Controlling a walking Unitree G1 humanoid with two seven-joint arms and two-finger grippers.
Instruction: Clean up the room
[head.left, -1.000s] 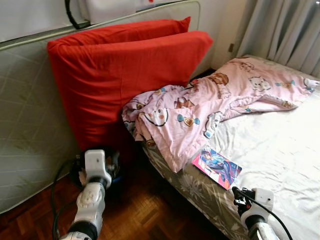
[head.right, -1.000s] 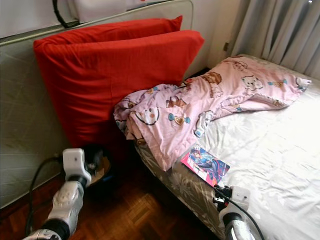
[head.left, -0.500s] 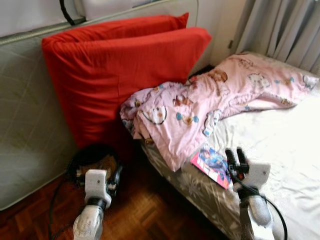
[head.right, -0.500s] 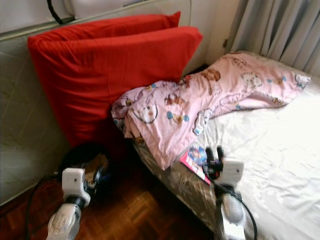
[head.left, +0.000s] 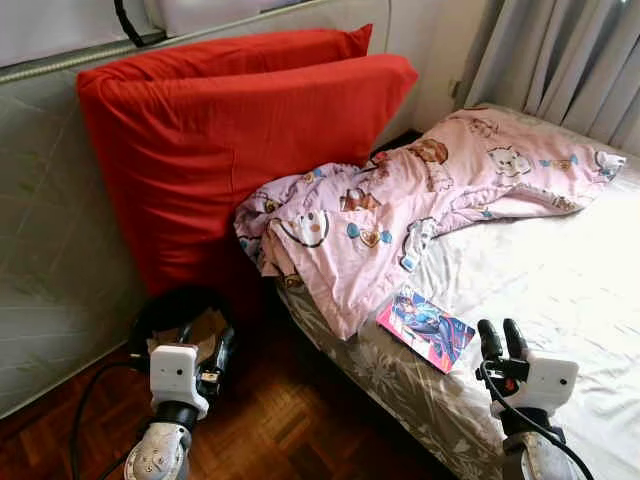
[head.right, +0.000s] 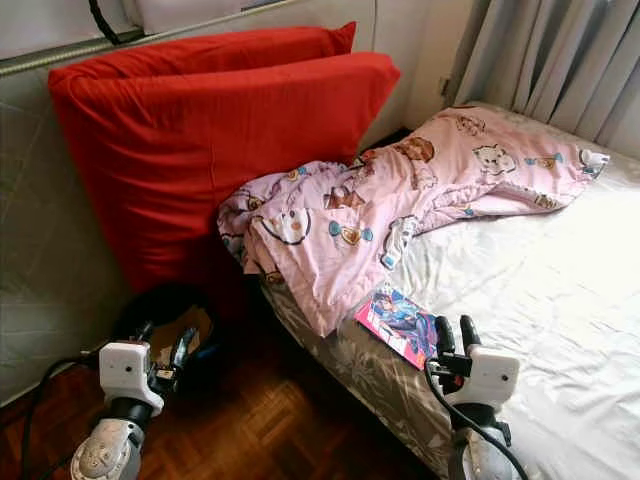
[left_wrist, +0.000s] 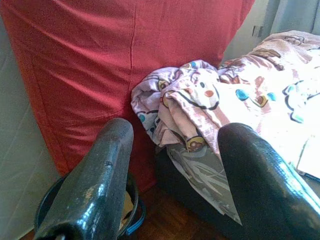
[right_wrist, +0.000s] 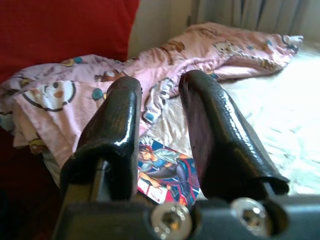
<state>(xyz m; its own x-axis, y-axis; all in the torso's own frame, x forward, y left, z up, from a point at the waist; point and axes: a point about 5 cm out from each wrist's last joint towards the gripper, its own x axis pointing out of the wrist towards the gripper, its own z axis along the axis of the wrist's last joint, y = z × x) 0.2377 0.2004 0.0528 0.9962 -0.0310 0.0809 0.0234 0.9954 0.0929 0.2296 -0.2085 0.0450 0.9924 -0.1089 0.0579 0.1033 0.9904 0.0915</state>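
A colourful book (head.left: 424, 328) lies flat near the edge of the bed (head.left: 560, 290), just beside the pink blanket (head.left: 400, 210). The right hand (head.left: 502, 340) hovers near it, fingers apart, empty. The left hand (head.left: 205, 350) is released above a black bucket (head.left: 165, 312).

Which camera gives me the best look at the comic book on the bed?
The left eye view: the whole comic book lies unobstructed near the bed's edge. The right eye view shows it too, beside the right gripper. In the right wrist view, that gripper's fingers cover part of it.
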